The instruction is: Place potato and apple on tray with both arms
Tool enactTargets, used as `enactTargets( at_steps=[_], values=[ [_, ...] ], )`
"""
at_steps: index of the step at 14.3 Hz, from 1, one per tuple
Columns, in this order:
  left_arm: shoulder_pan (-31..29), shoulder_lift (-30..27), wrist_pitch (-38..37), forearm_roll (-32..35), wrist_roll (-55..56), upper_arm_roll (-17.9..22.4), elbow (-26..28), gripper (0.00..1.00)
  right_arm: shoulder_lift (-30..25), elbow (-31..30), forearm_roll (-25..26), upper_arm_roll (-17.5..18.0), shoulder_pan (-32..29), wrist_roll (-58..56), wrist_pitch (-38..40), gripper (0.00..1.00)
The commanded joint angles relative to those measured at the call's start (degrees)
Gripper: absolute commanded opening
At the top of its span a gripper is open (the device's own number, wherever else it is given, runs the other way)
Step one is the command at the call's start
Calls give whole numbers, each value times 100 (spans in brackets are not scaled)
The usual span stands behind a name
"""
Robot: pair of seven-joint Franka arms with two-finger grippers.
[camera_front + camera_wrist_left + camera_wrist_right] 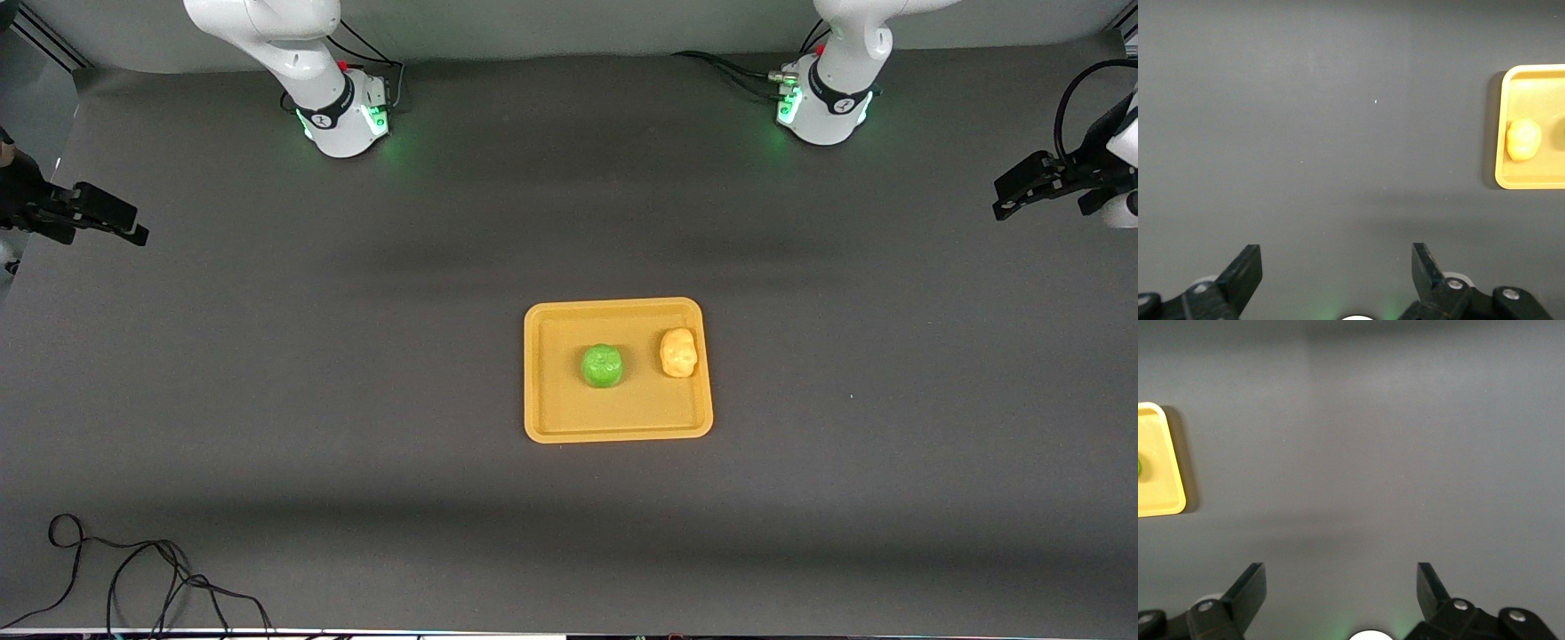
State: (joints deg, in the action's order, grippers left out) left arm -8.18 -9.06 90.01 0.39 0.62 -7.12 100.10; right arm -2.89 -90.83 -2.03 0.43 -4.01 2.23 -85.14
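Observation:
The orange-yellow tray (551, 418) lies in the middle of the table. The green apple (602, 365) sits on it near its centre. The yellow-tan potato (678, 352) sits on it beside the apple, toward the left arm's end. In the left wrist view the tray (1518, 179) and potato (1523, 139) show at the edge. The right wrist view shows a tray corner (1158, 500). My left gripper (1013, 194) is open and empty, up over the left arm's end of the table. My right gripper (120, 224) is open and empty over the right arm's end. The left arm waits; the right arm still moves slowly.
A loose black cable (133, 578) lies on the dark mat at the corner nearest the camera, toward the right arm's end. The two arm bases (342, 116) (822, 107) stand along the table's edge farthest from the camera.

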Motion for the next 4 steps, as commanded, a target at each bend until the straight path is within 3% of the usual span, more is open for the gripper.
enactTargets(
  at_steps=[1, 4],
  values=[
    [-105, 27, -115, -153, -132, -53, -87, 100, -81, -4, -139, -43, -12, -29, 50, 100],
    [-114, 27, -106, -162, -141, -44, -96, 100, -2, 22, -139, -35, -3, 40, 50, 100]
  ],
)
